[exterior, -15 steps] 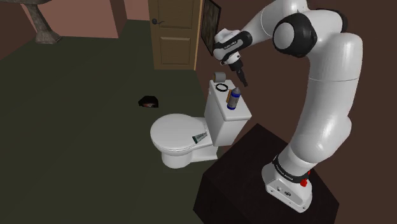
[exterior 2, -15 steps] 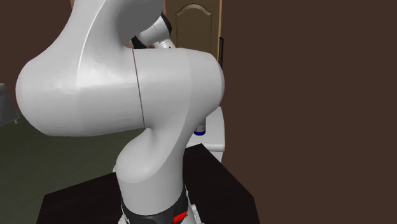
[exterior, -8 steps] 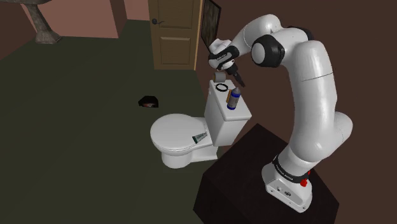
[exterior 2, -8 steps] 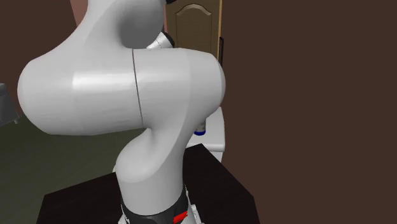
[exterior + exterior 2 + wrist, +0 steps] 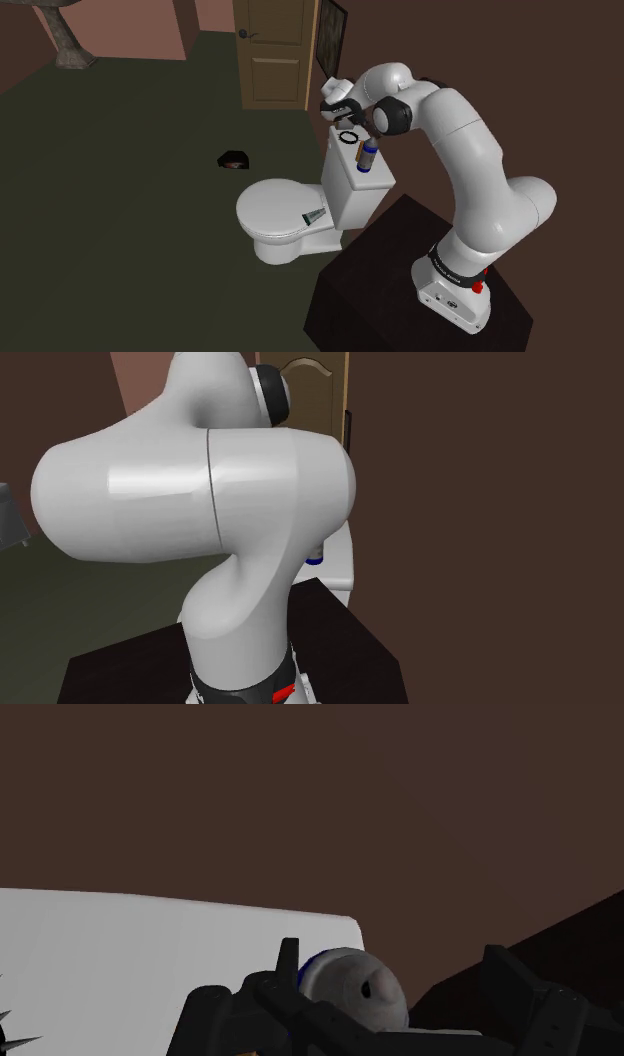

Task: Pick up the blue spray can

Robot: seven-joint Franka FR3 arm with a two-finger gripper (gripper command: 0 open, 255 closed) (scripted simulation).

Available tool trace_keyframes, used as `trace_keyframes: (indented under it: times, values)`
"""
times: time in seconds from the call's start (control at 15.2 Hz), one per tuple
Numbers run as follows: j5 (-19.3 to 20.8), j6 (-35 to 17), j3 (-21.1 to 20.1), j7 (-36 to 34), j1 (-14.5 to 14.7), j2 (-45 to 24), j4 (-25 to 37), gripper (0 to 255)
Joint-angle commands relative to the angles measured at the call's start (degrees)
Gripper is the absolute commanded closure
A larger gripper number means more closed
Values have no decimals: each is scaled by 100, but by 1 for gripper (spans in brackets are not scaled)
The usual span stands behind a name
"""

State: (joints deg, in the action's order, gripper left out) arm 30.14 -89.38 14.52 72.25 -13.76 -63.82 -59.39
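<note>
**Shoulder view:** The spray can (image 5: 368,155) stood upright on top of the toilet tank (image 5: 355,190), toward the end nearest the stand (image 5: 390,290). It had a blue-grey body and a pale cap. A black ring (image 5: 348,136) lay flat on the same tank top, beyond the can, toward the end away from the stand. The arm (image 5: 470,170) arched up from the stand and over to the left, with its wrist bent down over the tank. The jaws hung just above the can's cap, but I couldn't tell their spacing from here. The toilet lid (image 5: 272,208) was down, with a small greyish item (image 5: 315,214) lying at its rim next to the tank. A small dark object (image 5: 234,159) sat on the floor (image 5: 130,150), well apart from the toilet. A wooden door (image 5: 275,50) stood shut behind, with a framed picture (image 5: 330,35) just beside it.

**Second exterior view:** The arm's big white link (image 5: 190,492) blocked most of the scene. Past its edge, the can's blue base (image 5: 314,559) showed against the white tank (image 5: 342,552). The door's arched panel (image 5: 315,387) was above, and the stand's dark top (image 5: 350,642) below.

**Wrist view:** The jaws were open wide, with the two black fingers (image 5: 288,966) well apart. The can (image 5: 350,989) sat between them, seen from the top: a pale cap with a nozzle hole and a blue edge on one side. It was close against one finger, though I couldn't tell whether they touched. There was a clear gap to the other finger (image 5: 510,979), so the can was not clasped. The white tank top (image 5: 150,954) stretched beside it, with a plain brown wall (image 5: 300,794) beyond.
</note>
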Motion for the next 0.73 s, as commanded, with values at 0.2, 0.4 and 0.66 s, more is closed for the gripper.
trace_keyframes:
  times: [0.2,0.4,0.66]
  values:
    - [-15,-37,-11,-5,-60,-415,364,0]
    - [-33,-70,-22,-42,-83,-593,495,0]
    - [-35,-62,-22,-38,-84,-605,516,255]
